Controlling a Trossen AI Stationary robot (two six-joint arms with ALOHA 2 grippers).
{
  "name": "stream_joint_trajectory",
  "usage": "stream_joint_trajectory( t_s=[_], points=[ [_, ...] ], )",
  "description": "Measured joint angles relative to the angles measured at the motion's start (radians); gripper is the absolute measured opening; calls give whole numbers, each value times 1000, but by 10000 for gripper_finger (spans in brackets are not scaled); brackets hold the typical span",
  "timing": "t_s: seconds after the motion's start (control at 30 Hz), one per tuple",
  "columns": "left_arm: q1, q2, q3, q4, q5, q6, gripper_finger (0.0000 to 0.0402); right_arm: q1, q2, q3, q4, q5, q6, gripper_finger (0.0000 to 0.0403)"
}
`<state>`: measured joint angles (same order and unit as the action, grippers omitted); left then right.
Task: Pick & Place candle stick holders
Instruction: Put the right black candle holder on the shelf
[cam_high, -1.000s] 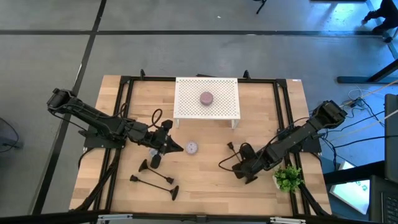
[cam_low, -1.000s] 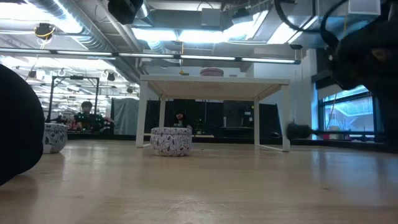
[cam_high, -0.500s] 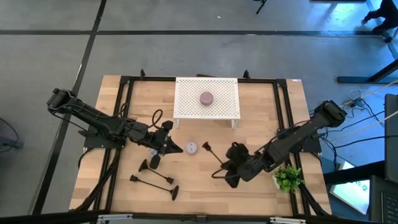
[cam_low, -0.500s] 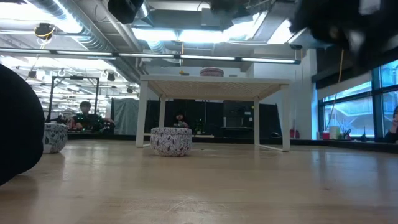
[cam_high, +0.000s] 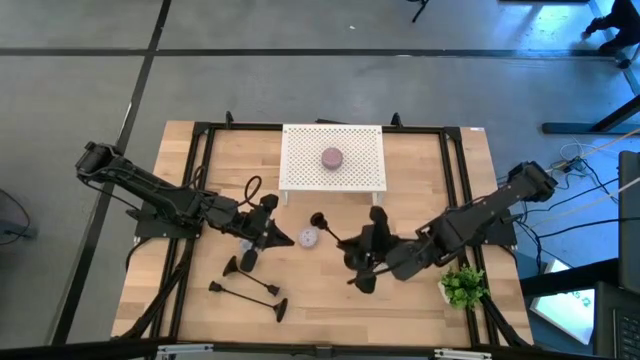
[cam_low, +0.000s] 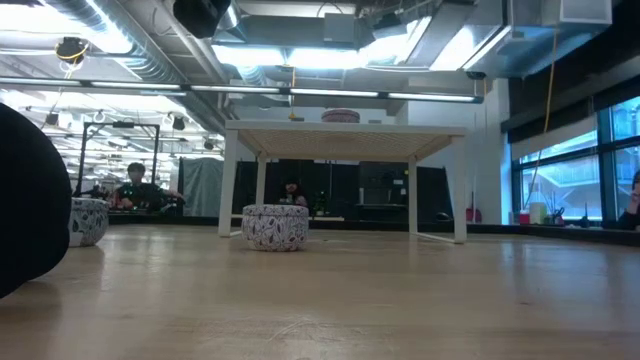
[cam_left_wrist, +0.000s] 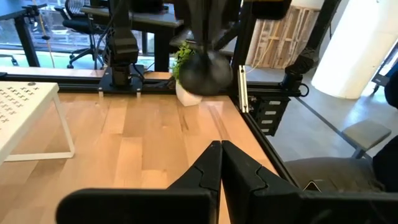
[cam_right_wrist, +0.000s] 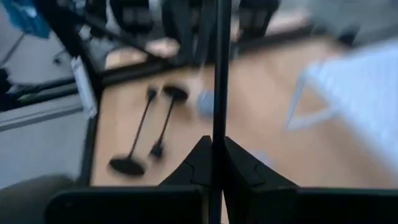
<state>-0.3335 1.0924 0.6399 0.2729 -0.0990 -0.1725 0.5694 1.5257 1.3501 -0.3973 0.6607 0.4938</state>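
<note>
The right gripper (cam_high: 352, 256) is holding one candle stick holder (cam_high: 335, 238) by its thin stem, with its two fingers pinched tight on it, as the right wrist view shows. It is carrying the holder above the middle of the table (cam_high: 420, 170), in front of the little white rack (cam_high: 332, 160). The holder is hanging tilted in the air, so this one is picked up but not put down. The left gripper (cam_high: 262, 228) is waiting over the left side of the table, with its fingers pressed together on nothing. Two more holders are lying on the wood near the left front, side by side. A small patterned pot (cam_high: 309, 237) is sitting between the two grippers, and a round pink thing (cam_high: 331, 157) is resting on the rack. I think most of the job is left to do, because only one holder is on its way and none is standing up anywhere.
</note>
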Motion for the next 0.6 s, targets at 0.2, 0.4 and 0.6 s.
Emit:
stream_joint_trajectory(
  t_s=[0.2, 0.4, 0.6],
  points=[
    [-23, 0, 0, 3, 1, 10, 5, -31, 0, 82, 128, -68, -269, 15],
    [-37, 0, 0, 20, -3, 10, 3, -76, 0, 176, 142, -165, -341, 15],
    [-61, 0, 0, 47, -11, 10, 3, -110, 0, 219, 217, -168, -481, 15]
  ],
)
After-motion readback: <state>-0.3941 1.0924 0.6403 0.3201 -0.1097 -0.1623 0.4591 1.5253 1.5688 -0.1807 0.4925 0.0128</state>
